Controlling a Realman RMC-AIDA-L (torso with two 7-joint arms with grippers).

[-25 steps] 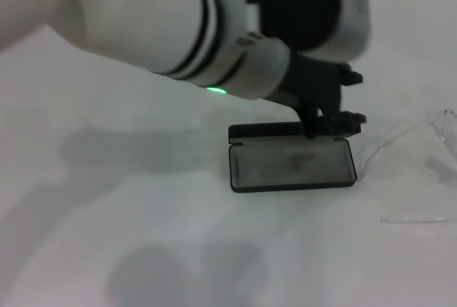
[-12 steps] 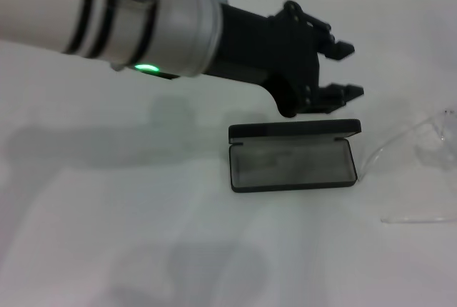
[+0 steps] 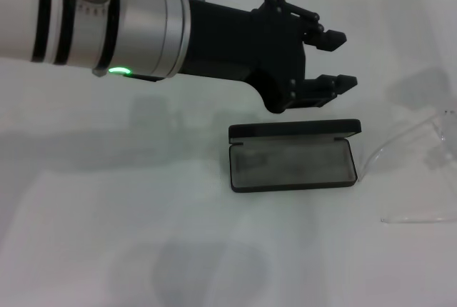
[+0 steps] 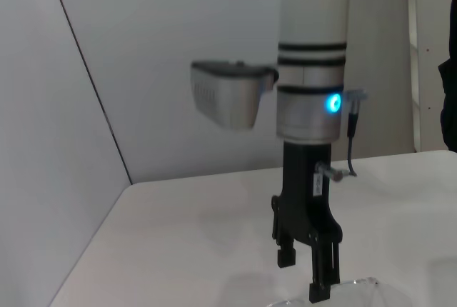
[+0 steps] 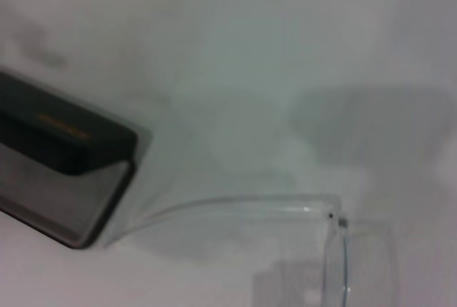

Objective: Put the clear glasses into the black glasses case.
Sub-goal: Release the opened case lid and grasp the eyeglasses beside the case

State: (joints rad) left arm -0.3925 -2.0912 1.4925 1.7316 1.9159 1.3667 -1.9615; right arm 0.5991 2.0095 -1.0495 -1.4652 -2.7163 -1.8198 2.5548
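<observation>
Fingers of left gripper [image 3: 335, 61] spread, empty, above open black glasses case [image 3: 293, 163]; clear glasses [image 3: 418, 171] on tabletop [image 3: 143, 235] at case's 3 o'clock. Right gripper [image 4: 308, 278] fingers parted, empty.

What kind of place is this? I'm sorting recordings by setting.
Probably a lab or test room: a bare white table, plain walls, and only an open black glasses case and clear glasses set out. The left gripper hangs above the case.

Clear glasses [image 3: 418, 171] right of case [image 3: 293, 164]
</observation>
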